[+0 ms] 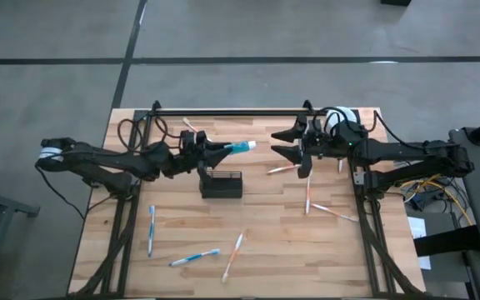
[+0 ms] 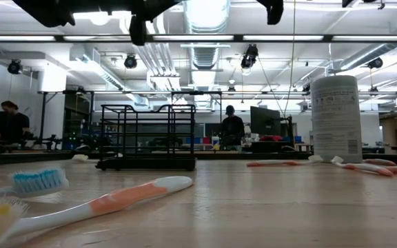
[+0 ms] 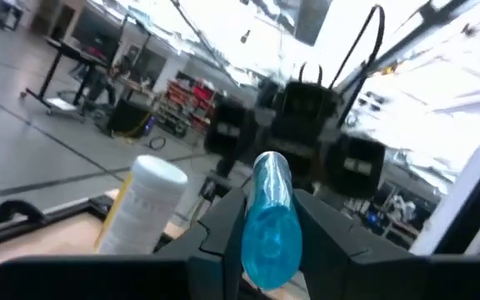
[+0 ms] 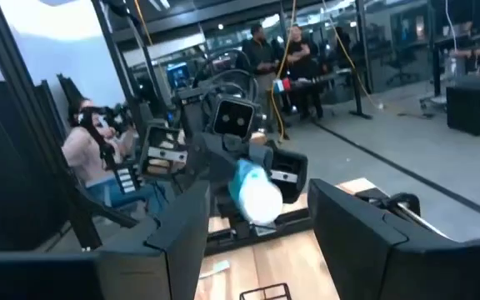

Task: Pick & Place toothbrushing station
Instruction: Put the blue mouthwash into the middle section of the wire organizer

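Gripping a blue tube [image 1: 242,147] by its tail end, the left gripper [image 1: 220,152] hangs in the air with the white cap pointing ahead toward the right gripper [image 1: 283,142], probably for carrying to the basket [image 1: 222,184], which sits on the table just below and beside the left fingertips. The right gripper waits opposite, fingers spread wide, holding nothing. Toothbrushes [image 1: 151,229] lie scattered on the table, well below both hands. Its label is unreadable; the low view cuts off both grippers.
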Motion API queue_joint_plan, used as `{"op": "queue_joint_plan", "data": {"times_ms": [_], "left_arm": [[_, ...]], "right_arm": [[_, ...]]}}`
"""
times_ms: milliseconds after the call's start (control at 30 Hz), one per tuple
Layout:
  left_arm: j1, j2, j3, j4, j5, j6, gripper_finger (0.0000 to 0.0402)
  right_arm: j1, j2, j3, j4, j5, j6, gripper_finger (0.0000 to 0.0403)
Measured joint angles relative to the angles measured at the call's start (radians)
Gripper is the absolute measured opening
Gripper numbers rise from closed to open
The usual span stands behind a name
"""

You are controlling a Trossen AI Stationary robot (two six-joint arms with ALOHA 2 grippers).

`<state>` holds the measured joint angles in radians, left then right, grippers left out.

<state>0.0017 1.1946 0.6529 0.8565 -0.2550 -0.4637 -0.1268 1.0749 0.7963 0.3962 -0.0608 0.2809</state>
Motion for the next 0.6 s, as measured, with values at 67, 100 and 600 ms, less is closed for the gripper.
{"op": "queue_joint_plan", "data": {"times_ms": [67,100,600], "left_arm": [[0.000,0.000,-0.001,0.018,-0.031,0.006,0.0094],[0.000,0.001,-0.002,0.029,-0.042,0.015,0.0094],[0.002,0.002,-0.001,0.078,-0.038,0.059,0.0094]], "right_arm": [[0.000,0.012,-0.008,0.028,0.000,0.000,0.0201],[0.000,0.020,-0.010,0.028,0.004,0.000,0.0201],[-0.001,0.138,0.039,0.092,0.012,-0.014,0.0201]]}}
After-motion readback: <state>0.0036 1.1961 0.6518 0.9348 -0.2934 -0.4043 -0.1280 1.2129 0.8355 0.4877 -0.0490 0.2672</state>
